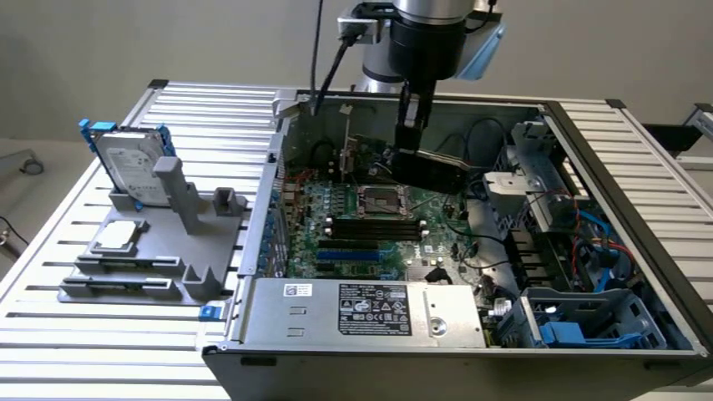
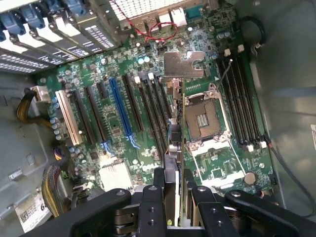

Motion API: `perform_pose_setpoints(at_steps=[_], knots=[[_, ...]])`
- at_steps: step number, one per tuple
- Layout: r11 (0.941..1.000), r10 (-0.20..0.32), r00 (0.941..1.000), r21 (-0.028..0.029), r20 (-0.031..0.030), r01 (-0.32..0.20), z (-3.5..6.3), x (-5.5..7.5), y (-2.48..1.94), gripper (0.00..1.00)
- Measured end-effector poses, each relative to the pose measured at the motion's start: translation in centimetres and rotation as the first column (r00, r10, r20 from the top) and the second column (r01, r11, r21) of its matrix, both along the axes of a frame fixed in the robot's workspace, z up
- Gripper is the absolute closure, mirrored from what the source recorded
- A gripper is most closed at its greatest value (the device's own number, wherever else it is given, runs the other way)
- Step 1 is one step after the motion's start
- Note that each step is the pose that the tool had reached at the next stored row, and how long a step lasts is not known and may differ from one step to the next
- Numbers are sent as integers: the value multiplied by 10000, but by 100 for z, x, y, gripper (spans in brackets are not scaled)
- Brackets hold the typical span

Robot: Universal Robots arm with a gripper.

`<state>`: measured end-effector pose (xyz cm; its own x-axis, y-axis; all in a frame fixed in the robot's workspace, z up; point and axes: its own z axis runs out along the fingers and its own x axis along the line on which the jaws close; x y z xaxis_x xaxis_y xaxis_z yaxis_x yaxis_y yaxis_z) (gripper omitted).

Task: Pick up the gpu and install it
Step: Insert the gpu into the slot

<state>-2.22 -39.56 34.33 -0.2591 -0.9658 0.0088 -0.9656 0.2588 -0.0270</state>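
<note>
My gripper hangs inside the open computer case, shut on the gpu. The gpu is a flat black card, held on edge above the green motherboard, near the case's far side. In the wrist view the gripper clamps the gpu edge-on, and its silver end bracket points away from the camera. The card hovers over the motherboard between the long black expansion slots and the CPU socket, apart from the slots.
A blue slot and a white slot lie beside the black ones. Empty memory slots sit mid-board. A silver power supply fills the case front, cables and a blue drive cage the exterior view's right. A hard drive stands outside on a grey rack.
</note>
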Motion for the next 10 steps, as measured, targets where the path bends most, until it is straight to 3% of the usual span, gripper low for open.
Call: perform_pose_setpoints(at_steps=[5, 10], knots=[[9960, 897, 9960, -1, 0, -897, 0, 0, 0, 74], [9849, 1734, 9849, -3, 0, -1734, 0, -3, -1, 74]])
